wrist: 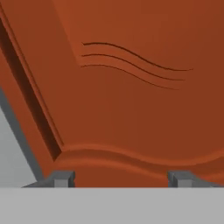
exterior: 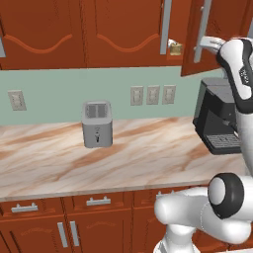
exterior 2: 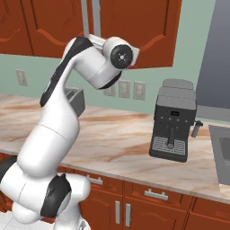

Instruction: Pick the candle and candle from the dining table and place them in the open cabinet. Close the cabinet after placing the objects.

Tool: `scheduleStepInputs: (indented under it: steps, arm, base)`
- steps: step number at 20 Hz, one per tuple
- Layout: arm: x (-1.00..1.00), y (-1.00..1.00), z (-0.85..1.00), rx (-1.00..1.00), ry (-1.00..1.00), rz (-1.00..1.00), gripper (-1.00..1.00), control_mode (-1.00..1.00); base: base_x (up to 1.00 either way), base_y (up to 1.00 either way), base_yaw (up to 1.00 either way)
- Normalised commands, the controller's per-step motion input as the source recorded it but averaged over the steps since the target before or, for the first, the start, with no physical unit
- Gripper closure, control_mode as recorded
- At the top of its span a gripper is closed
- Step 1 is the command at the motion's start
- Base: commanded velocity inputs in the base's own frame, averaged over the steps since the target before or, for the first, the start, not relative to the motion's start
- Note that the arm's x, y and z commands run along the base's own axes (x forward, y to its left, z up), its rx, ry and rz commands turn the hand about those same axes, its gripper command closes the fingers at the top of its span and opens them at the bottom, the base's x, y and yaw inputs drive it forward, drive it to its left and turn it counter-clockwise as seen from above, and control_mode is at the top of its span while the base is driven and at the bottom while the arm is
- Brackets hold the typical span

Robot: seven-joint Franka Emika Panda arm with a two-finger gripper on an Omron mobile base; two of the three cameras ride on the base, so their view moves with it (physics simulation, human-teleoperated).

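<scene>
Left base view: a small tan-yellow candle [exterior: 175, 48] sits inside the wall cabinet [exterior: 99, 29], just beside the edge of its open door [exterior: 207, 34], which swings out over the black coffee machine [exterior: 217, 116]. The white arm [exterior: 239, 74] reaches up to that door, and a silver toaster [exterior: 97, 123] stands on the marble counter [exterior: 123, 153] well below and to the left of it. Placing looks done; closing appears to be the step in hand.

Right base view: the arm's wrist [exterior 2: 114, 56] is raised against the cabinet door [exterior 2: 139, 27], up and to the left of the coffee machine [exterior 2: 173, 121]. The second candle cannot be made out.

Hand view: the two dark fingertips [wrist: 63, 178] stand apart with nothing between them, facing the door's arched wooden panel [wrist: 131, 96] at close range. Next, the hand likely needs to press the panel steadily until the door meets the cabinet frame.
</scene>
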Motion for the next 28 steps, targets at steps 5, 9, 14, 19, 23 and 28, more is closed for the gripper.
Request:
scheduleStepInputs:
  steps: [5, 9, 14, 19, 23, 28]
  arm:
    - [0.61, 0.36, -0.15, -0.23, -0.01, -0.15, -1.00, -1.00]
    - [0.80, 0.22, -0.21, -0.21, 0.00, -0.15, -1.00, -1.00]
    - [0.74, 0.20, -0.15, -0.20, 0.00, -0.15, -1.00, -1.00]
    - [0.71, 0.18, -0.10, -0.20, 0.00, -0.16, -1.00, -1.00]
    - [0.65, 0.15, -0.06, -0.17, 0.00, -0.17, -1.00, -1.00]
    - [0.56, 0.14, -0.01, -0.15, 0.00, -0.17, -1.00, -1.00]
  base:
    - [0.00, 0.00, 0.00]
    - [0.00, 0.00, 0.00]
    - [0.00, 0.00, 0.00]
    - [0.00, 0.00, 0.00]
    - [0.00, 0.00, 0.00]
    - [0.00, 0.00, 0.00]
